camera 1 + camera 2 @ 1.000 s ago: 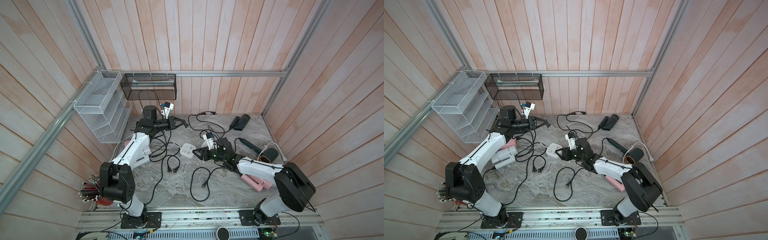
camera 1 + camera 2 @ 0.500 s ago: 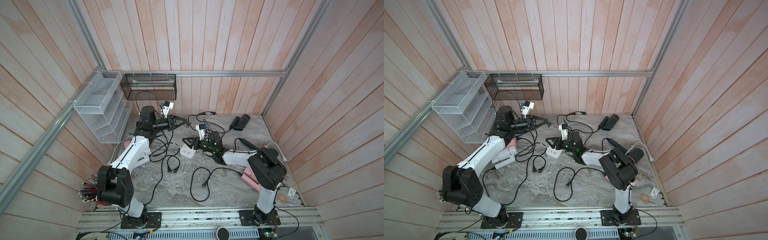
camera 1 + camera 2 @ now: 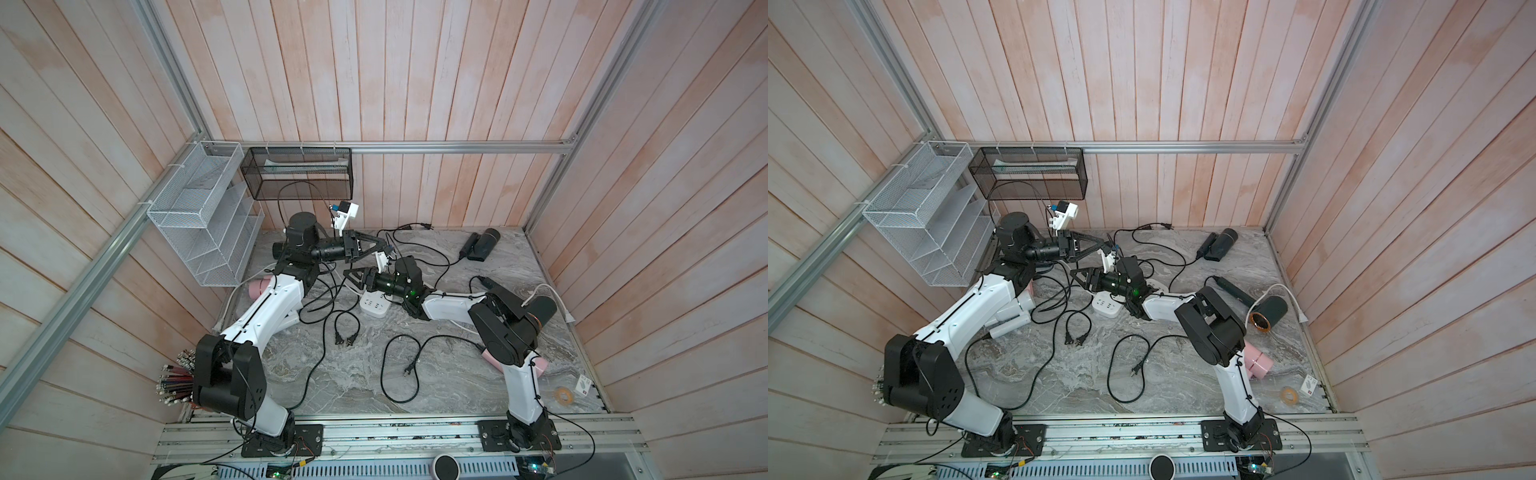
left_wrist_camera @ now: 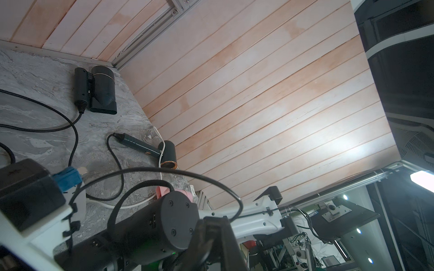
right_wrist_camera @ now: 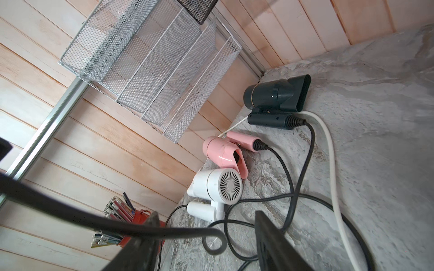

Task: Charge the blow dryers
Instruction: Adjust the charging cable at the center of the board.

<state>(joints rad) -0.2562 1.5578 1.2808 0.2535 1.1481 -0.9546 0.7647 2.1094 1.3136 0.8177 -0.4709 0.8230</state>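
In a top view the left gripper (image 3: 380,248) is pressed together above tangled cords (image 3: 328,309), just beside the right gripper (image 3: 350,279), near the strip (image 3: 375,306); a black dryer (image 3: 481,246) lies back right, a pink dryer (image 3: 1260,363) under the right arm. Left wrist: closed fingers (image 4: 211,234), a cord looping to them, grip unclear. Right wrist: fingers (image 5: 270,241) spread wide, three dryers (image 5: 217,187) near the rack (image 5: 150,61)

A robot-lab test booth: pale plank walls (image 3: 415,83) framed in aluminium extrusion (image 3: 457,146) enclose a marble-patterned bench (image 3: 457,374). The left arm (image 3: 266,307) and right arm (image 3: 449,307) bolt to a front rail (image 3: 395,434), and equipment stands (image 4: 333,211) show beyond.
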